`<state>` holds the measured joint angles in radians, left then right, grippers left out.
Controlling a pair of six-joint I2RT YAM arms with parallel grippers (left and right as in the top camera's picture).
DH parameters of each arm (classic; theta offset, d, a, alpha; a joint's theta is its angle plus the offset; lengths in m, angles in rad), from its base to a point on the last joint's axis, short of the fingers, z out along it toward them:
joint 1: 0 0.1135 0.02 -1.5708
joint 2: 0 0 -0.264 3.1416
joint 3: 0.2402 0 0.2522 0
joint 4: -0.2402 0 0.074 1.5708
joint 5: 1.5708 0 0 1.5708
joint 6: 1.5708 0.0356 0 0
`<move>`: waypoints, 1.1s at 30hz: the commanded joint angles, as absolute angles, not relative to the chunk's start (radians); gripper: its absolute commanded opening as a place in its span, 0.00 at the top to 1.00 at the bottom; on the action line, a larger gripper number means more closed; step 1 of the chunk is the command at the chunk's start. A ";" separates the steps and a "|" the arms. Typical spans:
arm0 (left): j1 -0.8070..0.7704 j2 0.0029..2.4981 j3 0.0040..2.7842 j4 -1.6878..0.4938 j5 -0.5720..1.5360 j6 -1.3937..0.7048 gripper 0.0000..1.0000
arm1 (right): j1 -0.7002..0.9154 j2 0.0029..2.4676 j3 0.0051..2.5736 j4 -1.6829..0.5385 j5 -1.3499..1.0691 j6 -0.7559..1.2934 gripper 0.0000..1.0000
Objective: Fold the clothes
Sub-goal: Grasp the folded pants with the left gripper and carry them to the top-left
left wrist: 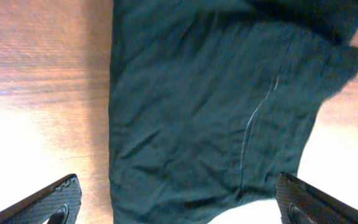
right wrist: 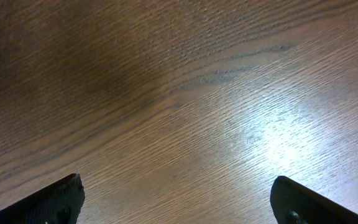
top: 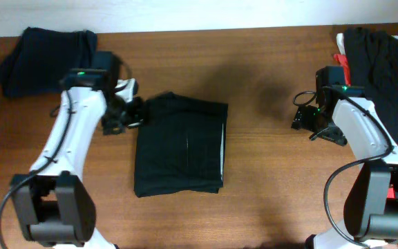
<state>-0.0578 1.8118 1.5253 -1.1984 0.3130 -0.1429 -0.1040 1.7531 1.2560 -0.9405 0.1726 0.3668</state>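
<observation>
The folded garment (top: 180, 145) lies flat near the middle of the table (top: 268, 200). It is a dark, matte, roughly rectangular block with a thin pale seam down its face and a light strip along its right edge. Its top-left corner is a little rumpled, and the other edges are fairly straight.

The left gripper (top: 133, 111) sits just beside that rumpled corner. In the left wrist view its fingers (left wrist: 55, 202) are spread wide with nothing between them.

The right gripper (top: 300, 119) is well apart from the garment, over bare wood. Its jaws are also wide open and empty.

Open wood with fine grain and a glossy glare lies between the garment and the right arm, and along the near edge.

A dark heap of clothes (top: 43, 59) fills the far left corner. A second dark pile (top: 385, 83) drapes over the right edge, with something red (top: 340, 61) beside it.
</observation>
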 commanded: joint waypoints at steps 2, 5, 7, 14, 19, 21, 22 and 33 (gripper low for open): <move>0.020 1.825 1.343 -1.111 0.475 0.016 0.01 | -0.107 1.740 1.268 -0.941 0.189 0.376 0.01; 0.049 1.825 1.243 -0.995 0.475 0.017 0.01 | -0.107 1.740 1.268 -0.941 0.189 0.376 0.01; 0.060 1.829 1.206 -0.953 0.475 0.017 0.01 | -0.107 1.740 1.268 -0.941 0.188 0.376 0.01; 0.045 1.885 1.111 -0.862 0.548 0.055 0.04 | -0.107 1.740 1.268 -0.941 0.189 0.376 0.01; -0.007 1.942 1.098 -0.818 0.554 0.053 0.52 | -0.107 1.740 1.268 -0.941 0.189 0.376 0.01; -0.017 1.949 1.098 -0.785 0.528 0.020 0.72 | -0.107 1.740 1.268 -0.941 0.188 0.376 0.01; -0.017 1.948 1.102 -0.769 0.471 -0.035 0.81 | -0.107 1.740 1.268 -0.941 0.188 0.376 0.01; -0.008 1.948 1.512 -0.749 -0.164 -0.127 0.99 | -0.107 1.740 1.268 -0.941 0.189 0.376 0.01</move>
